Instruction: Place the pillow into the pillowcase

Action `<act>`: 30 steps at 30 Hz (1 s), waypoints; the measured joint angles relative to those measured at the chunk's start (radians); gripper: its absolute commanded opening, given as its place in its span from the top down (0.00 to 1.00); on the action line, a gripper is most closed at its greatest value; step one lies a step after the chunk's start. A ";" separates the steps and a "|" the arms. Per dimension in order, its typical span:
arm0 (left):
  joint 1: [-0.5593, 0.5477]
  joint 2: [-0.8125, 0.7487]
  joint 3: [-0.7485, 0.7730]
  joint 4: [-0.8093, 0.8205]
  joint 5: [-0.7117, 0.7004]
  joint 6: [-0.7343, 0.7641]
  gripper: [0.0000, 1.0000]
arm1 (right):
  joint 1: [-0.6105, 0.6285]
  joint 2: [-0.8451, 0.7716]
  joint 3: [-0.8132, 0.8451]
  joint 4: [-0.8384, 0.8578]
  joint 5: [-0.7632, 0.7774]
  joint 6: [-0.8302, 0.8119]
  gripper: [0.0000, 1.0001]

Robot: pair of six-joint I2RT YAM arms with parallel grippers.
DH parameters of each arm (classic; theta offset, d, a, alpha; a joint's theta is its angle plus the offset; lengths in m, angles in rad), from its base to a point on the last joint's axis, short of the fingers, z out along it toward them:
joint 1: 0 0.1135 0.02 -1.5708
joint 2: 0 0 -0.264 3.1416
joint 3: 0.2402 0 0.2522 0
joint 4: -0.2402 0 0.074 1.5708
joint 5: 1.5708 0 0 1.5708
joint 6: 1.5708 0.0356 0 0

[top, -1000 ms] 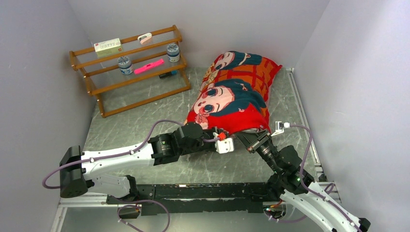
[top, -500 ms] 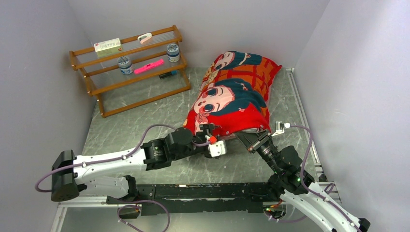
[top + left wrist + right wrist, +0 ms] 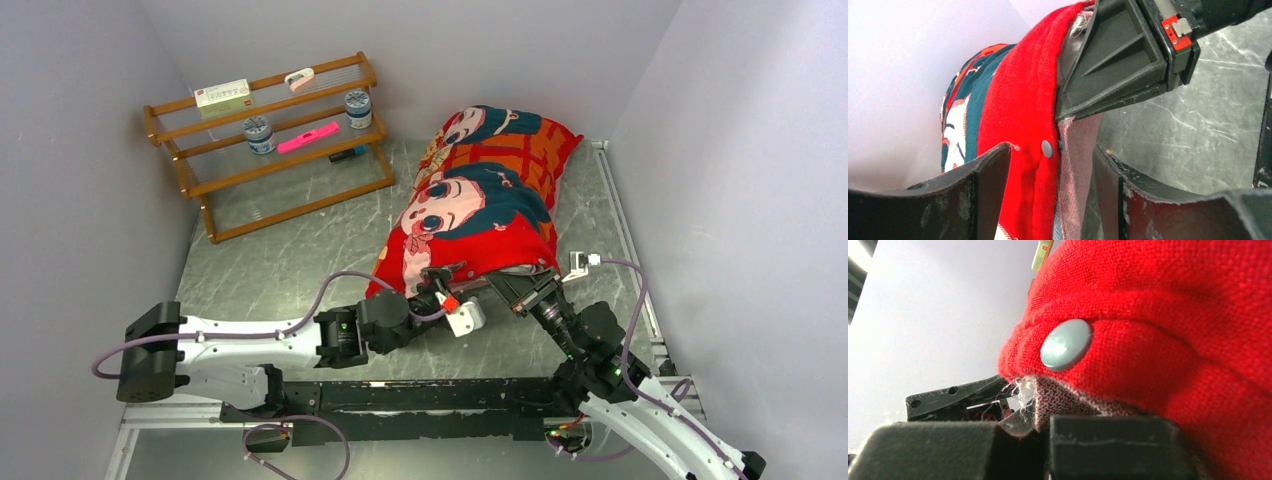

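Observation:
The red pillowcase (image 3: 480, 195) with teal-haired cartoon faces lies plump at centre right, its open end toward the arms. The pillow is hidden; none of it shows in any view. My right gripper (image 3: 507, 280) is shut on the case's hem, pinching the pale pink reverse (image 3: 1068, 400) just below a grey snap button (image 3: 1066, 344). My left gripper (image 3: 438, 280) is open and straddles the same hem. In the left wrist view its fingers (image 3: 983, 170) stand either side of the red edge (image 3: 1023, 115) and its snap (image 3: 1047, 148) without pinching. The right gripper's black fingers (image 3: 1118, 60) clamp the hem just above.
A wooden rack (image 3: 270, 140) stands at the back left holding two jars, a pink item and a box. White walls close in on three sides. A metal rail (image 3: 625, 240) runs along the table's right edge, with a small white fitting (image 3: 578, 262) near it.
My left gripper has opened wider but stayed in place astride the hem, and the case's near-left corner has spread toward the left. The right gripper has kept its grip and place.

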 measured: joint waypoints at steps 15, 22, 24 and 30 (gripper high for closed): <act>-0.039 0.098 -0.022 0.177 -0.100 0.001 0.37 | 0.000 -0.020 -0.002 -0.001 0.003 0.000 1.00; -0.039 0.124 -0.022 0.232 -0.135 0.013 0.41 | 0.000 -0.020 -0.002 -0.001 0.003 0.000 1.00; -0.040 0.126 -0.022 0.246 -0.138 0.016 0.41 | 0.000 -0.020 -0.002 -0.001 0.003 0.000 1.00; -0.040 0.139 -0.025 0.285 -0.150 0.037 0.42 | 0.000 -0.020 -0.006 0.000 0.003 0.001 1.00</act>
